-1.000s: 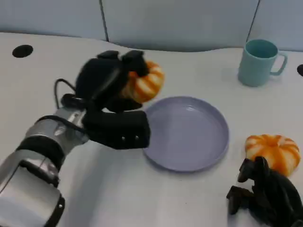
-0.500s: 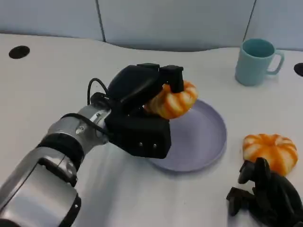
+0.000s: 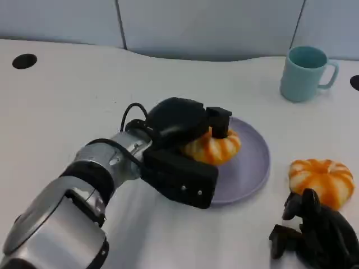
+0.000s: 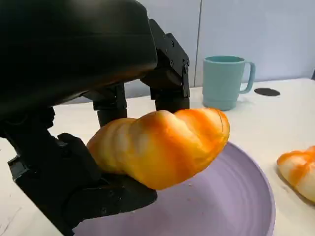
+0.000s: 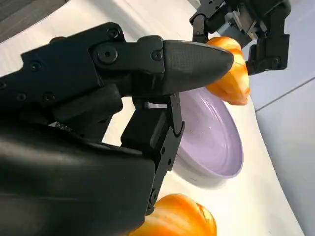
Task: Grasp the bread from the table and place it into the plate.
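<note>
Two orange-striped bread pieces: one bread (image 3: pixel 216 147) over the plate, a second bread (image 3: pixel 321 180) on the counter (image 3: pixel 67 106). One lilac plate (image 3: pixel 252 168). One teal mug (image 3: pixel 303 73). Two dark round holes (image 3: pixel 24 60) in the counter. Two black hands: left hand (image 3: pixel 179 131), right hand (image 3: pixel 317 232).

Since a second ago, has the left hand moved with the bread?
Yes. The left hand has carried the bread from beyond the plate's left rim to over the plate, farther from the table's back edge. The mug stayed put.
</note>
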Tool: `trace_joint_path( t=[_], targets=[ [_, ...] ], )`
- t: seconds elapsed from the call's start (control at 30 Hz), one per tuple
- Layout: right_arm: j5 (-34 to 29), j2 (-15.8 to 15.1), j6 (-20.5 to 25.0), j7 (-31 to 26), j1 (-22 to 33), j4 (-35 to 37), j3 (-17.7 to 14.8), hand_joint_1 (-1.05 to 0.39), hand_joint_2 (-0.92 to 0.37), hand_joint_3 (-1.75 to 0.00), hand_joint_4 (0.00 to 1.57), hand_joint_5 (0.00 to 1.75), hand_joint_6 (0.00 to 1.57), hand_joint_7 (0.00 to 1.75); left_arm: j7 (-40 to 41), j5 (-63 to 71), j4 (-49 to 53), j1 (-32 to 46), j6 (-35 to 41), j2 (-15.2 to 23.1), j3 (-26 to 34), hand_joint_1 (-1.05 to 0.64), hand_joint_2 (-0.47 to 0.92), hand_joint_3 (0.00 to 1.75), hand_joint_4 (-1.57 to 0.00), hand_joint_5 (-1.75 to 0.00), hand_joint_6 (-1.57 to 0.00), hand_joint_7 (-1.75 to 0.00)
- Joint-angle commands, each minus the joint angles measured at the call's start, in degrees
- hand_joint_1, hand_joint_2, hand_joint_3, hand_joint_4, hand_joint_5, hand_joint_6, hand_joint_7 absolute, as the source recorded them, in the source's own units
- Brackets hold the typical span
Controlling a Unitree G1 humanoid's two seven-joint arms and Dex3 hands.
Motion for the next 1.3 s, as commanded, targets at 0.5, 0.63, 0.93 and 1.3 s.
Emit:
trace_joint_path(
  t=[0.5,0.63,0.93,1.3],
  targets=[
    [-0.1,-0.3,1.5,-1.3,2.2,-1.1,0.3,-0.45,-0.92,-0.49,1.26,1.29,1.07,1.34,-9.4,0.4,-0.7,-3.3,5.1,-0.1,-1.5,-0.56,0.92,0.20,0.00,-0.39,-0.05,-0.28],
    [-0.4,-0.7,1.4,-1.1,2.6,-1.3,0.3,-0.45,-0.92,-0.46,1.26,1.29,1.10,1.31,-10.7,0.2,-1.1,-3.8,5.4,0.9,-1.4,-0.63,0.92,0.18,0.00,-0.19,0.00,-0.31],
    [-0.7,-0.7,0.8,-0.5,2.0,-0.7,0.3,-0.46,-0.92,-0.46,1.26,1.30,1.13,1.27,-13.9,-11.8,-3.6,2.5,-3.4,4.4,8.8,-0.60,0.92,0.23,-0.01,-0.50,-0.11,-0.35],
    [-0.4,-0.9,0.9,-0.3,1.6,-0.2,0.3,-0.45,-0.92,-0.47,1.26,1.29,1.13,1.24,-37.3,-40.4,-10.8,15.5,-6.4,3.6,28.4,-0.59,0.92,0.32,-0.19,-0.82,-0.33,-0.34]
  ],
)
